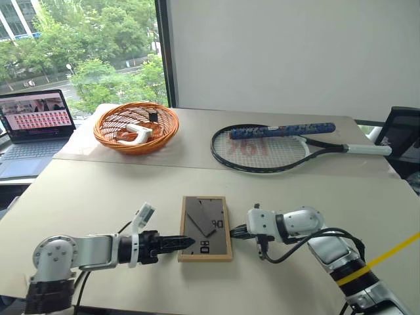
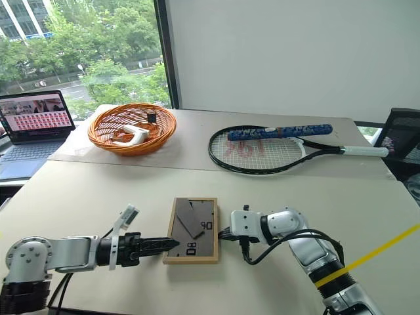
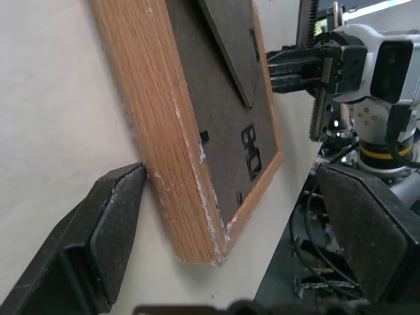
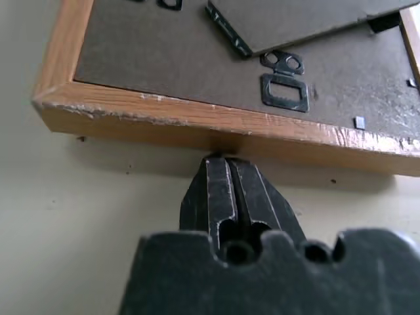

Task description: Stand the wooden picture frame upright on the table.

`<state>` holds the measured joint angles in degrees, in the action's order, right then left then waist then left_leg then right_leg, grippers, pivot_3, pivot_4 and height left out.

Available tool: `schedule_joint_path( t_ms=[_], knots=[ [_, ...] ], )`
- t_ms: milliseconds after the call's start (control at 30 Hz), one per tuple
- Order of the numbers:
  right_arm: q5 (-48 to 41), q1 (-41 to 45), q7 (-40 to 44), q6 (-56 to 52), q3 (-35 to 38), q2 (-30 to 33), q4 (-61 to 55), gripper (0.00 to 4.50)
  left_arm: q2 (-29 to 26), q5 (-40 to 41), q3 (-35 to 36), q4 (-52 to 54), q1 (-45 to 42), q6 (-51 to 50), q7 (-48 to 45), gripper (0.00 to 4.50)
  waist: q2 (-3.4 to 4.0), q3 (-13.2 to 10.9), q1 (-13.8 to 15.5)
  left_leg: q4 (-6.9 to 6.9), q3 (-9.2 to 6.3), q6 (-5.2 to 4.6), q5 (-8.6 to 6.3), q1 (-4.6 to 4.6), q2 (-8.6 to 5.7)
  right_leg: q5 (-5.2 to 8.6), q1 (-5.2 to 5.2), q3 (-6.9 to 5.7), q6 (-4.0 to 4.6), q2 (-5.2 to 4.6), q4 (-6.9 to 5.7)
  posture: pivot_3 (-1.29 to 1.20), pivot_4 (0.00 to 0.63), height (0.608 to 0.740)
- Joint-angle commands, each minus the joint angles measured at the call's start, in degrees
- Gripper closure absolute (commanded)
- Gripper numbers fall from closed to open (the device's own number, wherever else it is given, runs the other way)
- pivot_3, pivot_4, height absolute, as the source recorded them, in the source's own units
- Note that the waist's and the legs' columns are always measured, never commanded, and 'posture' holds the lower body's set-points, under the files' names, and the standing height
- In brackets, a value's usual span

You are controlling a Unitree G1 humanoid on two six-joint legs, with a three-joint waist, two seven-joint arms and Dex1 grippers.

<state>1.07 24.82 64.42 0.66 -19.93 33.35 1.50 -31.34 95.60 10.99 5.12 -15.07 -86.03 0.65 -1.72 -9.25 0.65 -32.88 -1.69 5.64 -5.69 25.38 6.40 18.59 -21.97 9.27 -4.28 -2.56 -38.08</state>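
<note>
Left fingers (image 1: pixel 187 243) apart at wooden picture frame (image 1: pixel 205 229) near edge; frame face-down on bench (image 1: pixel 98 197), back up. Right fingers (image 1: pixel 235 231) together, tips against opposite edge.

Both arms reach in low over the counter's near edge, forearms nearly level, pointing at each other. Left hand (image 1: pixel 186 243) is spread wide, one finger (image 3: pixel 108 226) out to each side of the frame (image 1: pixel 205 228)'s corner. Right hand (image 1: pixel 234 231) is pinched tight, its tip pressed against the frame's opposite edge.
</note>
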Motion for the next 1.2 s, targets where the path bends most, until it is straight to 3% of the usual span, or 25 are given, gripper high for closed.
schedule_joint_path(
  t_ms=[33, 333, 367, 400, 633, 800, 1000, 1033, 1200],
  knots=[
    [0.37, -0.33, -1.3, -1.13, -0.29, -0.74, -2.27, 4.5, -0.54, 9.44, -7.98, -0.64, 0.05, 3.62, 4.67, 0.03, 0.0, 0.0, -0.05, 0.0, 0.0, 0.0, 0.0, 0.0, 0.0, -0.01, -0.01, 0.0, 0.0, 0.0, 0.0, 0.0, 0.15, 0.724],
    [0.71, -1.29, -2.05, -2.29, -0.48, -0.76, -3.13, 4.5, -7.33, 17.4, -12.9, -0.4, 0.76, 12.99, 9.56, 0.03, -0.01, 0.0, -0.19, 0.06, -0.02, 0.04, 0.03, 0.11, 0.0, -0.03, -0.08, 0.01, 0.03, 0.02, -0.02, 0.0, 0.15, 0.724],
    [0.72, -1.33, -2.08, -2.41, -0.48, -0.74, -3.23, 4.5, -8.17, 17.4, -12.66, -0.68, 0.83, 13.27, 9.11, 0.57, 0.0, 0.0, -0.24, 0.06, -0.02, 0.04, 0.03, 0.11, 0.0, -0.03, -0.1, 0.01, 0.03, 0.02, -0.02, 0.0, 0.15, 0.724],
    [0.69, -1.34, -2.14, -2.5, -0.46, -0.71, -3.3, 4.5, -8.94, 17.4, -12.26, -0.82, 0.91, 13.49, 8.36, 0.72, -0.01, 0.0, -0.33, 0.07, -0.02, 0.05, 0.04, 0.11, 0.0, -0.03, -0.11, 0.01, 0.03, 0.02, -0.02, 0.0, 0.15, 0.724],
    [-0.9, -0.72, -2.06, -3.92, 1.53, 0.3, -4.04, 4.5, -9.84, 17.4, -10.37, -1.69, -0.37, 14.97, 3.24, 3.29, -0.03, -0.02, -0.28, 0.09, -0.01, 0.08, 0.05, 0.12, 0.0, -0.03, -0.2, 0.01, 0.04, 0.02, 0.01, 0.0, 0.15, 0.724],
    [-7.0, 0.4, -1.16, -10.11, 8.0, 2.87, -5.03, 4.5, -10.15, 17.4, -9.61, -2.82, -2.56, 15.08, 0.52, 3.32, -0.04, -0.05, -0.08, 0.09, -0.01, 0.09, 0.06, 0.24, 0.0, -0.04, -0.18, 0.01, 0.04, 0.02, 0.01, 0.0, 0.15, 0.724],
    [-26.11, 5.14, -0.04, -35.31, 20.5, 6.23, -9.72, 4.5, -14.32, 17.4, -7.23, -4.62, -5.45, 12.05, -7.26, 3.32, -0.05, -0.09, -0.27, 0.08, -0.02, 0.12, 0.11, 0.56, 0.0, -0.12, -0.32, 0.01, 0.01, 0.03, 0.01, 0.0, 0.15, 0.724],
    [-28.45, 5.78, 0.08, -38.32, 21.36, 6.55, -10.72, 3.91, -15.0, 17.4, -7.35, -4.66, -5.84, 11.7, -8.24, 3.32, -0.05, -0.09, -0.37, 0.13, -0.03, 0.12, 0.11, 0.56, 0.01, -0.12, -0.33, 0.01, 0.01, 0.03, 0.02, 0.0, 0.15, 0.724],
    [-39.21, 13.79, -2.9, -52.91, 21.29, 4.39, -16.18, 2.31, -15.4, 11.87, -9.57, -7.86, -11.94, 8.34, -15.11, 3.32, -0.03, -0.14, -0.66, 0.18, -0.03, 0.08, 0.08, 0.68, 0.0, -0.1, -0.43, 0.0, 0.03, 0.03, 0.05, 0.0, 0.15, 0.724]
  ],
)
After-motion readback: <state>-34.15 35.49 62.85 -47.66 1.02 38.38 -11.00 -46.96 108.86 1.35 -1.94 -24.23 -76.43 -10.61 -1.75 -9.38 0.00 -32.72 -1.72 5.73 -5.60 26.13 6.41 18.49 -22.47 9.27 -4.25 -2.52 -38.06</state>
